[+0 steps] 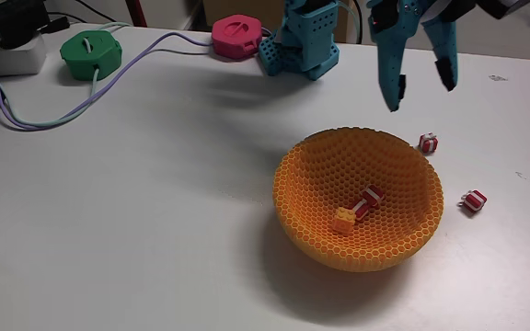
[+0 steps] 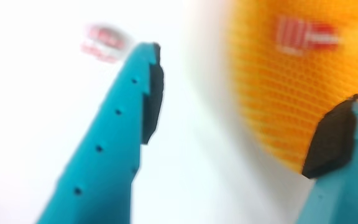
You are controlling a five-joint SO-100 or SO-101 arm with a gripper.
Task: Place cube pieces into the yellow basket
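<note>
Yellow basket (image 1: 306, 198) holds three cube pieces (image 1: 357, 210) in fixed view; wrist view shows gripper (image 2: 247, 106) spread wide, empty, blurred.

**Two cameras: one high and wide, one riding between the fingers**

The fixed view stands in front of the table (image 1: 136, 230) and above it, looking down at a slant toward the arm's base (image 1: 300, 46) at the far edge, far enough back to take in most of the tabletop. The wrist view looks out along the teal gripper (image 2: 247, 112), close and blurred. Both share the yellow basket (image 1: 311, 198) (image 2: 260, 93) and a red-and-white striped cube piece (image 1: 371, 197) (image 2: 306, 35) inside it.
</note>
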